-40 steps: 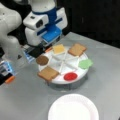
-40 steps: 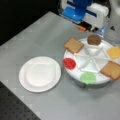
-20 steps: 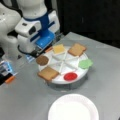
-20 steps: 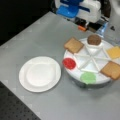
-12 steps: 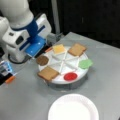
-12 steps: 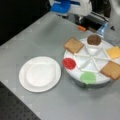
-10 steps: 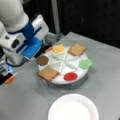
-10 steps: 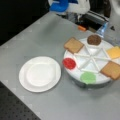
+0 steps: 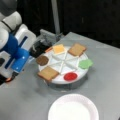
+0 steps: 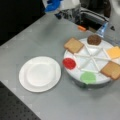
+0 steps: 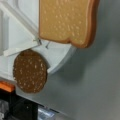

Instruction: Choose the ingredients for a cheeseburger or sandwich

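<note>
The ingredients lie in a white sectioned round tray (image 9: 62,65). In both front views I see a toast square (image 9: 48,73) (image 10: 73,45), the dark round patty (image 9: 42,60) (image 10: 94,39), yellow cheese (image 9: 58,48) (image 10: 114,52), another toast square (image 9: 77,49) (image 10: 112,70), a green leaf (image 9: 85,63) (image 10: 88,77) and a red disc (image 9: 70,76) (image 10: 69,63). My gripper (image 9: 37,50) hangs just off the tray's edge by the patty. The wrist view looks down on toast (image 11: 66,21) and patty (image 11: 30,71). No cheeseburger or sandwich shows.
A white paper plate (image 9: 73,108) (image 10: 40,73) lies bare on the grey table beside the tray. My white and blue arm (image 10: 62,4) reaches in from a front view's top. Dark clutter and an orange piece (image 10: 81,28) sit behind the tray.
My arm has swung from above the tray's rear sections outward past its rim, near the patty. The ingredients and the plate have not moved.
</note>
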Robot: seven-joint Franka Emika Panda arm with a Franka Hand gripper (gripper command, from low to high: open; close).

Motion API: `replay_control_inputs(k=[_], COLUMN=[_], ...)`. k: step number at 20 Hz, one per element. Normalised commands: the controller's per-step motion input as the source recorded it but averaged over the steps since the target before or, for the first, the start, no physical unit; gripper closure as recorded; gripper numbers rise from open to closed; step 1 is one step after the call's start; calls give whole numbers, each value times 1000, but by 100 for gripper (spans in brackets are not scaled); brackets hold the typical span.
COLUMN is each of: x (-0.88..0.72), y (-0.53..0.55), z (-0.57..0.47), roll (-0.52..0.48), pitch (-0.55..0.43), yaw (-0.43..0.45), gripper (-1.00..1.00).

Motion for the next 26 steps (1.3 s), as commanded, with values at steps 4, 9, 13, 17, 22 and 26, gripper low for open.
replay_control_inputs(k=[4, 9, 13, 17, 22, 26], x=[351, 323, 319, 340, 389, 398], y=[-289, -268, -348, -389, -432, -448], z=[-126, -97, -138, -246, -298, -202], roll=[475, 579, 715, 645, 522, 429], pitch=[84, 76, 47, 14, 32, 42], yaw=[125, 176, 233, 260, 276, 240], gripper=[-100, -100, -100, -100, -100, -100])
